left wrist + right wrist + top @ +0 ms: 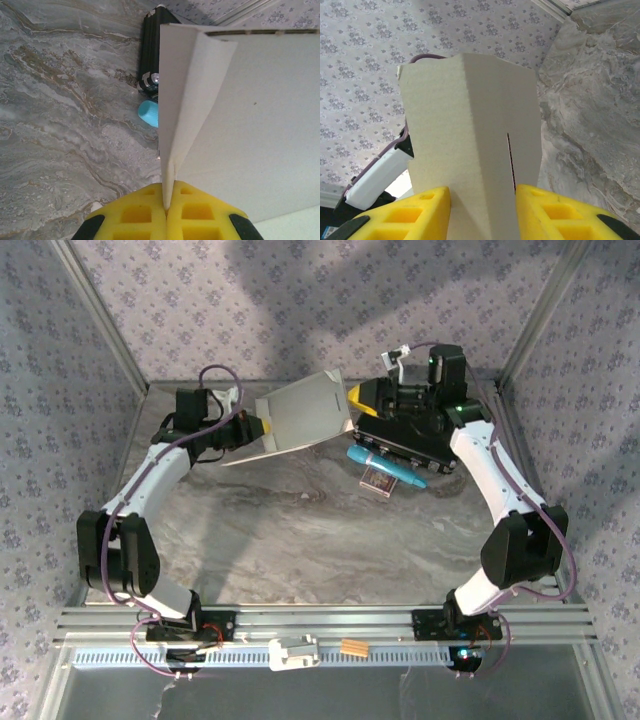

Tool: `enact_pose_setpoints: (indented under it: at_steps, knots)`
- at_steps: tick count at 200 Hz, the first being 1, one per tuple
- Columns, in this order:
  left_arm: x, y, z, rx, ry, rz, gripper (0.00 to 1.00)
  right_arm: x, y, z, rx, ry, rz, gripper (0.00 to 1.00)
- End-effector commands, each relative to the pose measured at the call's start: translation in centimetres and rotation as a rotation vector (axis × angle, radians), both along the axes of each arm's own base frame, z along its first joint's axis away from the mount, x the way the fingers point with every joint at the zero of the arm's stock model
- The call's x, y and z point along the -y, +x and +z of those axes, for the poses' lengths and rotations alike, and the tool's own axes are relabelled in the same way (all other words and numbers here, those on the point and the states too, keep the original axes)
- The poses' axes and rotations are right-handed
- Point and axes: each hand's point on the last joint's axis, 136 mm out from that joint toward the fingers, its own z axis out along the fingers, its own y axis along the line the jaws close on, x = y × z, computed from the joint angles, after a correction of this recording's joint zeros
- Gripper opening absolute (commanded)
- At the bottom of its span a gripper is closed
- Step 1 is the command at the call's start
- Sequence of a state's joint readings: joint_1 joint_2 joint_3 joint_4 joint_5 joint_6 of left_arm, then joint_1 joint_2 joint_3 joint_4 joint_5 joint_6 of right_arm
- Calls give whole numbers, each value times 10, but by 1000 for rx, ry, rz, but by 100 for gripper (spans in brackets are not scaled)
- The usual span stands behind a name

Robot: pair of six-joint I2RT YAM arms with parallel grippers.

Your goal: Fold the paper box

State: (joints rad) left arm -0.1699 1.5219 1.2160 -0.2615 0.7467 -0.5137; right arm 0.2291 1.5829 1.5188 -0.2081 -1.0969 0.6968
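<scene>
The paper box is a white cardboard sheet, partly folded, held tilted above the back of the table between both arms. My left gripper is shut on its left edge. In the left wrist view the yellow pads pinch a thin folded flap at the left gripper, and the wide panel spreads to the right. My right gripper is open around the box's right side. In the right wrist view a creased flap with a slit stands between the yellow fingers of the right gripper, not yet closed on it.
A black case lies at the back right under the right arm. A teal pen and a small patterned packet lie in front of it. In the left wrist view the case and pen tip lie just beyond the box. Patterned walls close in on three sides.
</scene>
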Motion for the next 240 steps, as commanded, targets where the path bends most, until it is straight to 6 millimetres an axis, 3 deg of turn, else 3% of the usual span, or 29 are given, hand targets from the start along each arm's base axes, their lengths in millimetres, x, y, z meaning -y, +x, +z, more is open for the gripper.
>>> enact_pose_setpoints:
  at_steps: [1, 124, 170, 240]
  knots:
    - [3, 4, 11, 40, 8, -11, 0, -5, 1, 1, 32, -44, 8, 41]
    - [5, -6, 20, 77, 34, -21, 0, -29, 10, -26, 60, -241, -5, 37]
    - [4, -7, 23, 93, 46, -15, 0, -37, 9, -44, 47, -364, -19, 32]
    - [6, -13, 28, 138, 108, -9, 0, -53, 5, -79, 59, -619, -69, 33]
